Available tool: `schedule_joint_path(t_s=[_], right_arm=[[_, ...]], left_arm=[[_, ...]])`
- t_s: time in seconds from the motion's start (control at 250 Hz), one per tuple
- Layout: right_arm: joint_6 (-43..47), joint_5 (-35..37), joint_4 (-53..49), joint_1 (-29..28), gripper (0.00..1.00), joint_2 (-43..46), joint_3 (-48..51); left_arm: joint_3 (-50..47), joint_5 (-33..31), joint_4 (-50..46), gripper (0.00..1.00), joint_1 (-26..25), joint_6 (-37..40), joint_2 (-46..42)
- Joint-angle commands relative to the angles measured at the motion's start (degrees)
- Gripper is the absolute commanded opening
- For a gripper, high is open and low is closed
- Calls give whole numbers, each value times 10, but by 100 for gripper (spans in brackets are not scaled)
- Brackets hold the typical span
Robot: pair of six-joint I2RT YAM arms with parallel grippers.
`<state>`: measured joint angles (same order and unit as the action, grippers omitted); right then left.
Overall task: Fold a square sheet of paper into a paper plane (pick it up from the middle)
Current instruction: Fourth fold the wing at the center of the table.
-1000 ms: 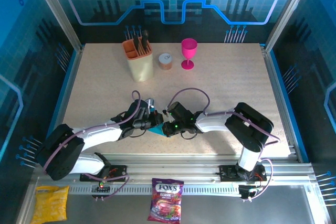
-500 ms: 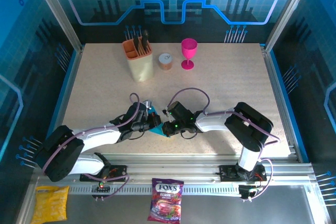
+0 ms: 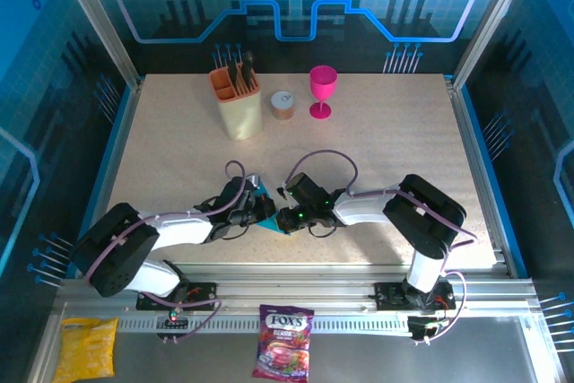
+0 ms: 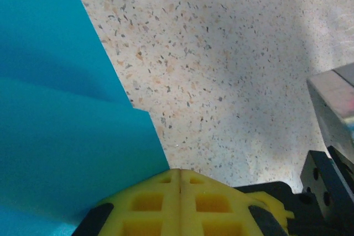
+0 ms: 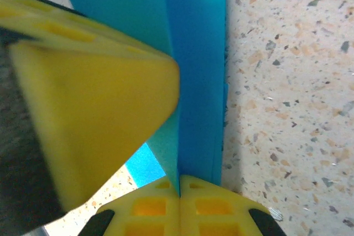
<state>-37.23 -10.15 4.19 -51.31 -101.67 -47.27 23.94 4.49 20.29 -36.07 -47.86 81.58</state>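
The right fingers (image 5: pixel 160 200) are closed, their yellow pads meeting at a seam, and the paper (image 5: pixel 193 70) runs straight up out of that seam. They pinch it along a fold, with a darker blue strip on the right and a lighter cyan flap on the left. One pad of the left fingers (image 5: pixel 94 109) presses in against that flap from the left, large and blurred.

In the left wrist view the left fingers (image 4: pixel 160 194) are also closed, pad against pad. The paper (image 4: pixel 61 125) lies at their left side in two overlapping layers, its edge reaching the pads. Whether any of it is caught between them I cannot tell. To the right is bare speckled table (image 4: pixel 232 81).

From above, the two sets of fingers meet tip to tip at the near middle of the table (image 3: pixel 386 141), the left fingers (image 3: pixel 257 210) coming from the left and the right fingers (image 3: pixel 283 219) from the right. The paper (image 3: pixel 266 213) shows between them as a small cyan wedge, partly folded and not yet a plane. Both arms lie low and stretched inward from their bases.

Along the far side stand a beige holder (image 3: pixel 238 109) with dark utensils, a small tin (image 3: pixel 282 104) just right of it, and a pink goblet (image 3: pixel 323 90) further right. All three are well apart from the paper. On the near ledge, in front of the bases, lie a candy bag (image 3: pixel 284 353) in the middle and a yellow bag (image 3: pixel 87 347) at the left.
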Motion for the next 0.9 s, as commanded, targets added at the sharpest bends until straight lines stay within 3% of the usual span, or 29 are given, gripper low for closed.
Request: schedule_joint_path(t_s=[0.0, 0.431, 0.895], right_arm=[[10, 3, -91, 1, 0, -40, 22], [14, -4, -93, 1, 0, -42, 21], [16, -9, -89, 1, 0, -41, 23]], left_arm=[[7, -34, -6, 0, 0, 14, 21], [12, -72, -32, 0, 10, 17, 39], [25, -67, -26, 0, 36, 42, 81]])
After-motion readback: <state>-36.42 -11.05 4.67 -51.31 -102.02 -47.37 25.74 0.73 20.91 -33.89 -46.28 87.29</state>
